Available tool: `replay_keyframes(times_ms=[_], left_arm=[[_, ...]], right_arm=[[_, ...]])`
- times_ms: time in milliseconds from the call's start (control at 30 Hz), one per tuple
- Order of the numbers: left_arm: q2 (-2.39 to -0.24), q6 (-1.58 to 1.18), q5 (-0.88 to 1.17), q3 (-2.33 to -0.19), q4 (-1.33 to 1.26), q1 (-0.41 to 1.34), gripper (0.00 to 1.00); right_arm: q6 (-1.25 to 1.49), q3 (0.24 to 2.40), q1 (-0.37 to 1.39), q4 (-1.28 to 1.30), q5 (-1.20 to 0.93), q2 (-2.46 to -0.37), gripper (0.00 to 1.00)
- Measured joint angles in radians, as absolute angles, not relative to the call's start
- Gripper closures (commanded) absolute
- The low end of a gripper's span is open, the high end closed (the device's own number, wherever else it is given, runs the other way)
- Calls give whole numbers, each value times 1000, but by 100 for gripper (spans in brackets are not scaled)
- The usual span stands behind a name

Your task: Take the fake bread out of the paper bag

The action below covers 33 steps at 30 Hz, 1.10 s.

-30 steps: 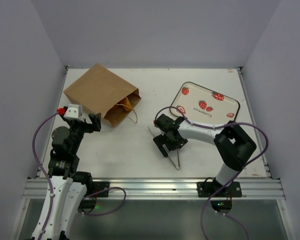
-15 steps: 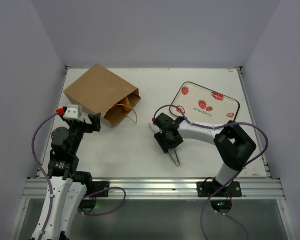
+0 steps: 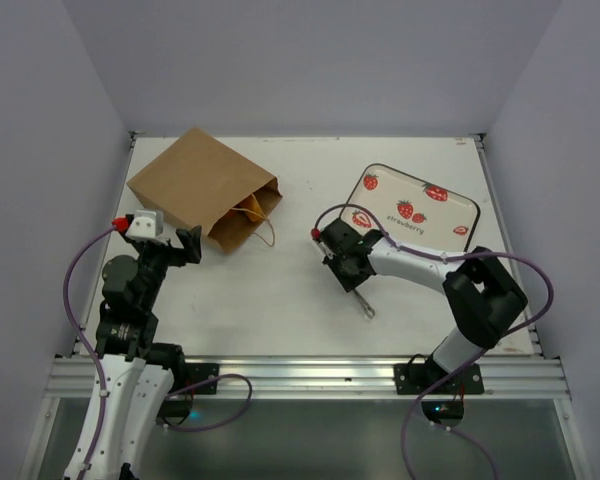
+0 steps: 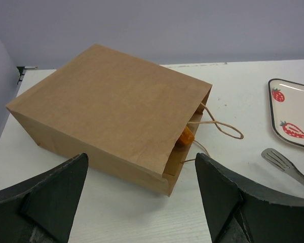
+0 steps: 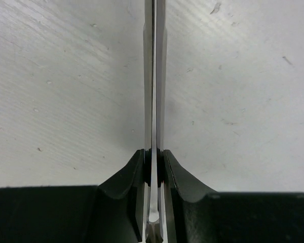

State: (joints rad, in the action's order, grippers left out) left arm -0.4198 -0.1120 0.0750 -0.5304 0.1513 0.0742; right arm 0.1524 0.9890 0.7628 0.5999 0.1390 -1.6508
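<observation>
- The paper bag [image 4: 111, 111] lies flat on its side on the far left part of the white table [image 3: 280, 310]. Its open end faces the middle of the table.
- The fake bread [image 4: 186, 135] is inside the bag. Only a small orange bit shows, just inside the open end.
- The bag's thin twisted handles [image 4: 220, 126] flop out onto the table in front of the opening.
- The left gripper [image 3: 187, 245] is just beside the near side of the bag, not touching it. Its two fingers [image 4: 50, 197] are spread wide apart with nothing between them.
- The right gripper [image 3: 350, 272] is near the middle of the table, well apart from the bag. It is squeezed tight on a pair of metal tongs [image 5: 154, 76]. The two arms of the tongs are pressed flat together, and their far end points toward the near edge of the table.
- A tray [image 3: 460, 205] with strawberry pictures sits on the far right part of the table, close behind the right gripper.
</observation>
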Motion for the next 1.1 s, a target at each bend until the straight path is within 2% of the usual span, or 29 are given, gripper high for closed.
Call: replay_keyframes(times_ms=[167,333,500,600,633,767,1100], left_arm=[[-411,-112,75,-530,151,74,10],[-409,-112,75,-530,151,74,10],[-409,-112,76,-530,151,74,10],[-409,-112,76,-530,151,74,10],[-409,-112,76,-530,152,74,10],[-409,-112,78,-530,152,74,10],[-409,-112,93,-530,151,74,9]], right_arm=[[35,1011,712,620,101,-1580,100],[-108,1096,576,649,-62,-1495,99],[-204,1156,457,667,-207,-1422,84],[-236,1158,427,678,-268,-1400,74],[-244,1159,416,684,-287,-1398,67],[-264,1159,384,696,-342,-1398,55],[-289,1161,327,703,-417,-1359,52]])
